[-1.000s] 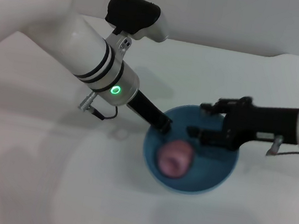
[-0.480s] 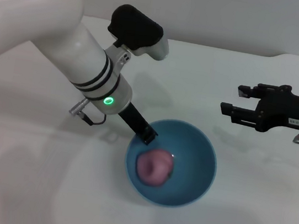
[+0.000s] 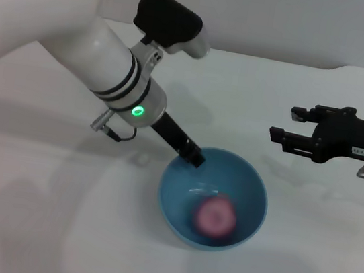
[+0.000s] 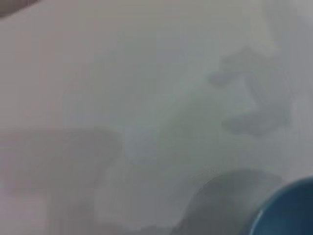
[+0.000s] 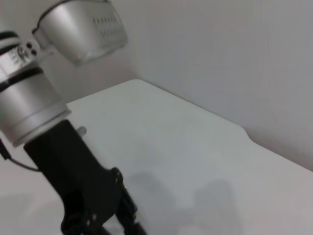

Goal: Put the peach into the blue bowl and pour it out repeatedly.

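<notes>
The blue bowl [image 3: 250,190] stands on the white table. The pink peach [image 3: 215,216] lies inside it, toward the near right side. My left gripper [image 3: 192,157] is opening at the bowl's far-left rim. My right gripper [image 3: 283,123] is open and empty, hovering above the table to the right of the bowl and apart from it. A piece of the bowl's rim [image 4: 288,210] shows in the left wrist view. The right wrist view shows only my left arm [image 5: 78,186].
The white table [image 3: 56,214] ends at a wall at the back. Shadows of the arms fall on the table surface. No other objects are in view.
My right gripper drew back to the right. The bowl shifted a little and the peach rolled toward its near right side.
</notes>
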`<state>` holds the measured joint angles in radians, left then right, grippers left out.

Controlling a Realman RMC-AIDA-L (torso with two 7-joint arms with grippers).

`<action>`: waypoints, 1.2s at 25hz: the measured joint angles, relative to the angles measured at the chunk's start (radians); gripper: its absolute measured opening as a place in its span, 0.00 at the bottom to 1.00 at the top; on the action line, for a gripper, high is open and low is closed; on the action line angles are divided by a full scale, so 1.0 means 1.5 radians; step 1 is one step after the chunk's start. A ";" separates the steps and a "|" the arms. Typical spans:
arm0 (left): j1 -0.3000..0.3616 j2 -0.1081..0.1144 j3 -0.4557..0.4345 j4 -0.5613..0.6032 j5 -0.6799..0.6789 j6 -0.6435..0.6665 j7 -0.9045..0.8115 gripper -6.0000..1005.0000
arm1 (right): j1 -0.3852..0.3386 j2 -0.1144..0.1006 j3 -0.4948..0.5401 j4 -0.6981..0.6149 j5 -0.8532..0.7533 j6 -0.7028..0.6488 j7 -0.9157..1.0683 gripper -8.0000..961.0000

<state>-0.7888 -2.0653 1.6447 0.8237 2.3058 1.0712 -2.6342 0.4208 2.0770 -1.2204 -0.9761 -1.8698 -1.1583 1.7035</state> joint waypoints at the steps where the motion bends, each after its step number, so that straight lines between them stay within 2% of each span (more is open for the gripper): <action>1: 0.000 0.000 -0.008 0.002 0.000 0.000 0.000 0.25 | 0.000 0.000 0.000 0.001 0.000 0.000 0.000 0.68; 3: 0.002 0.002 -0.036 0.007 0.000 0.001 0.003 0.35 | -0.001 0.000 0.000 0.002 0.000 0.000 0.000 0.68; 6: 0.012 0.002 -0.088 0.012 -0.001 -0.007 0.027 0.59 | -0.001 0.000 0.001 0.004 0.000 0.002 0.000 0.68; 11: 0.045 0.003 -0.188 0.022 -0.067 -0.015 0.112 0.65 | -0.004 0.000 0.001 0.010 0.000 0.021 0.000 0.68; 16: 0.099 0.003 -0.307 0.004 -0.258 -0.016 0.265 0.71 | -0.013 0.000 0.001 0.024 0.035 0.065 0.001 0.68; 20: 0.155 0.004 -0.401 -0.058 -0.479 -0.004 0.419 0.72 | -0.018 -0.003 0.029 0.101 0.219 0.108 -0.007 0.68; 25: 0.217 0.004 -0.509 -0.184 -0.758 0.059 0.639 0.72 | -0.014 -0.006 0.126 0.262 0.486 0.099 -0.034 0.68; 30: 0.270 0.001 -0.546 -0.237 -0.880 0.094 0.888 0.72 | -0.022 -0.006 0.219 0.386 0.642 0.054 -0.048 0.68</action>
<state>-0.3832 -2.0635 0.8260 0.4682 0.9860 1.2116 -1.3023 0.3875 2.0674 -0.8926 -0.3965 -0.9062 -1.0775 1.6320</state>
